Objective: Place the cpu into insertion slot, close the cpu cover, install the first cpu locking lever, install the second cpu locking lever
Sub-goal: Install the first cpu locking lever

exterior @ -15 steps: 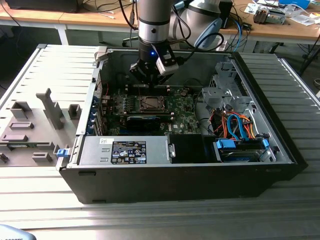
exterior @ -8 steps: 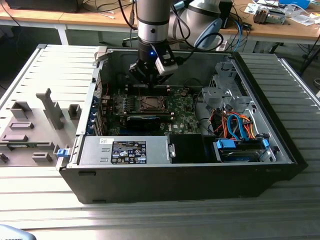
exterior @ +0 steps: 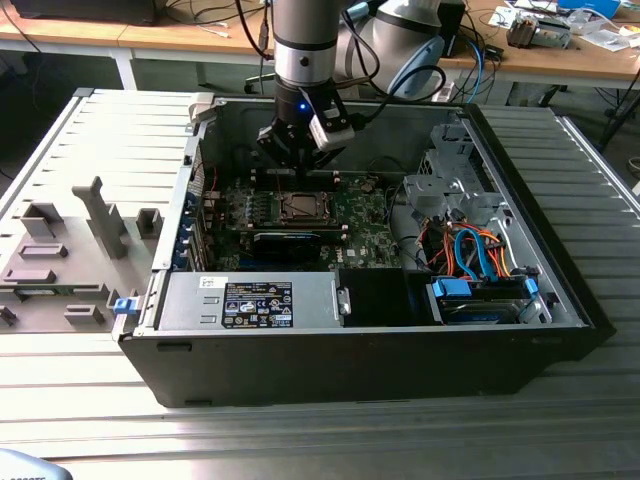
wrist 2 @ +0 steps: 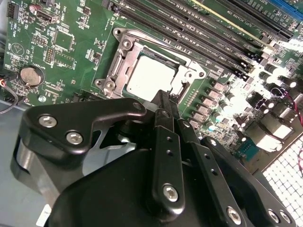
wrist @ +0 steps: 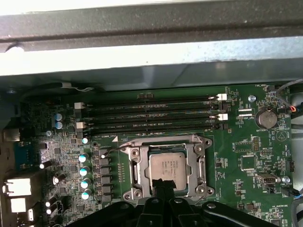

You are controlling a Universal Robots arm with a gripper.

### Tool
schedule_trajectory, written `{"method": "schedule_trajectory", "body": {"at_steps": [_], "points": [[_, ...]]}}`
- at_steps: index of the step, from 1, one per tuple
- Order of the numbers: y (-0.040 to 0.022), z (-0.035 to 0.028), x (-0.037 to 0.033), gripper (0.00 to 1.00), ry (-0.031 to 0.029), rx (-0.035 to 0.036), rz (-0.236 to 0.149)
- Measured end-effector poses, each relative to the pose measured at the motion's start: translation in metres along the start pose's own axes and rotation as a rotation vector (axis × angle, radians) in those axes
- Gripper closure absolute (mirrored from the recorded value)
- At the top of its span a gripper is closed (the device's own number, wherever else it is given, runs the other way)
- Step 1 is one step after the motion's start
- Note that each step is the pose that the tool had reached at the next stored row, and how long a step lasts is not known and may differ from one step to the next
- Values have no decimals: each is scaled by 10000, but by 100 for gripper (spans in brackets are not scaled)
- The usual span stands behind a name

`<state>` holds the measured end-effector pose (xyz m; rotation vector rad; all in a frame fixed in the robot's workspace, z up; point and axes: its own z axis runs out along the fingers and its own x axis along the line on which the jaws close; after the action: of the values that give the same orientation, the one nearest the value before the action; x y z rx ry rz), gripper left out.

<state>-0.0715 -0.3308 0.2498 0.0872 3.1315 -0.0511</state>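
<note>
Currently cpu (wrist: 168,169) sits in insertion slot (wrist: 132,170) under closed cpu cover (wrist: 201,165); gripper (wrist: 161,183), fingers together, hovers just above, levers look unlatched, so lever install needs a precise hook.

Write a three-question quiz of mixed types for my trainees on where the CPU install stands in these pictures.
1. True or false: the cpu lies in the insertion slot.
2. The claw hovers above: A) the coin battery, B) the cpu, C) the drive cables.
3. Fill in: the long black memory slots lie between the insertion slot and the case ____.

Key: 1 true; 2 B; 3 wall.
</note>
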Motion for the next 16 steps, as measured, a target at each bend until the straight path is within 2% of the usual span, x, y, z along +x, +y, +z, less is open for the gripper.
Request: {"method": "schedule_trajectory", "body": {"at_steps": [16], "points": [[-3,0,50,89,0,0,1]]}}
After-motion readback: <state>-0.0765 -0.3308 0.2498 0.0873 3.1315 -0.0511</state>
